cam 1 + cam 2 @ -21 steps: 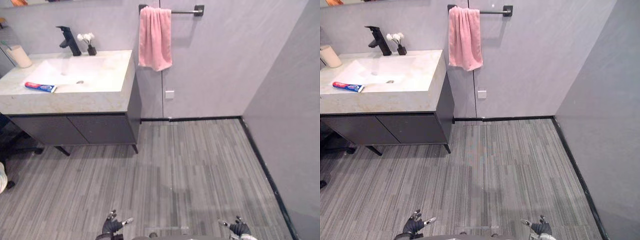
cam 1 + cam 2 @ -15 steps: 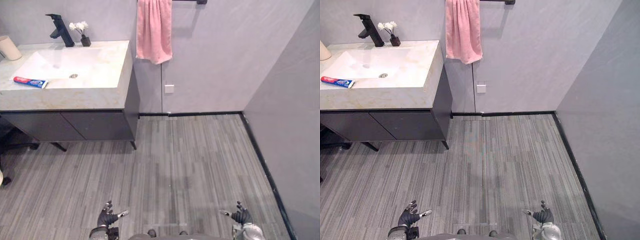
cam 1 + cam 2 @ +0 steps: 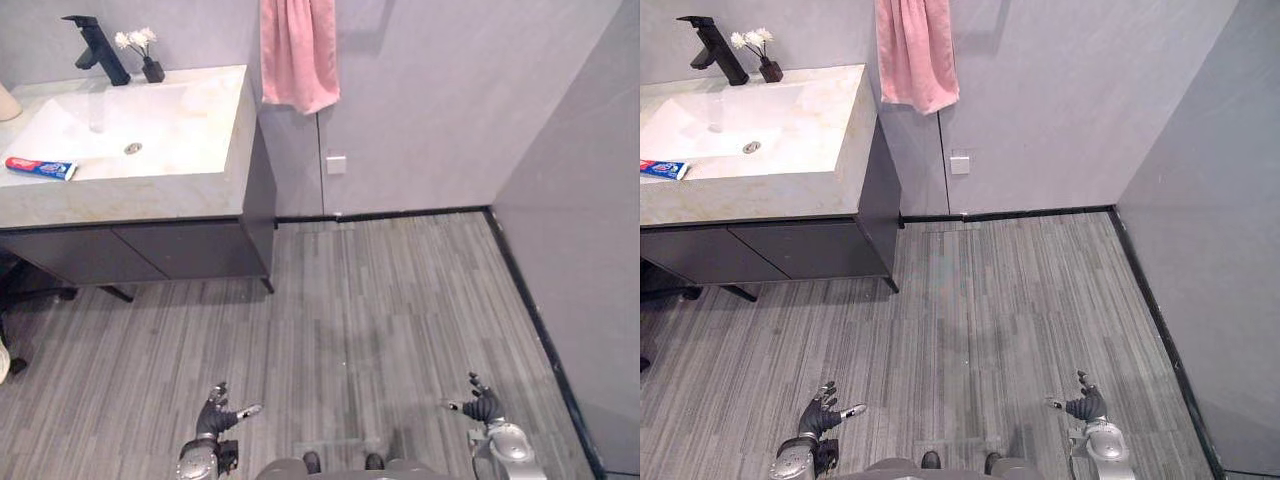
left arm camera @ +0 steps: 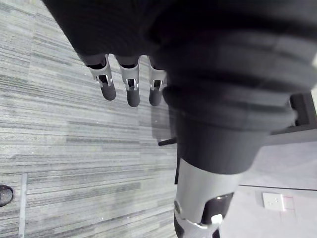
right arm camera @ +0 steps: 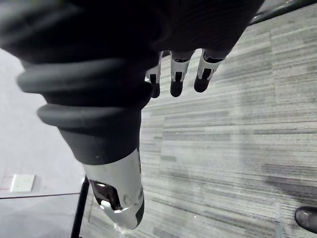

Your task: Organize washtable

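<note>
While both hands hang low over the striped grey floor (image 3: 400, 290) at the bottom of the frame, the washtable (image 3: 150, 195) sits in the upper left corner, well apart from them. The left hand (image 3: 214, 420) shows at lower left and the right hand (image 3: 486, 408) at lower right. Each is empty, fingers loosely spread with the thumb held out to the side. In the wrist views the left fingers (image 4: 130, 87) and the right fingers (image 5: 174, 79) point at bare floor, nearly straight, touching nothing. On the washtable, a tube of toothpaste (image 3: 40, 168) lies flat at the left edge of the white basin (image 3: 70, 125). A black faucet (image 3: 97, 50) stands behind the basin, with a small vase of white flowers (image 3: 142, 58) just beside it. A pink towel (image 3: 297, 50) hangs on the wall to the right of the counter, above a wall socket (image 3: 336, 165).
</note>
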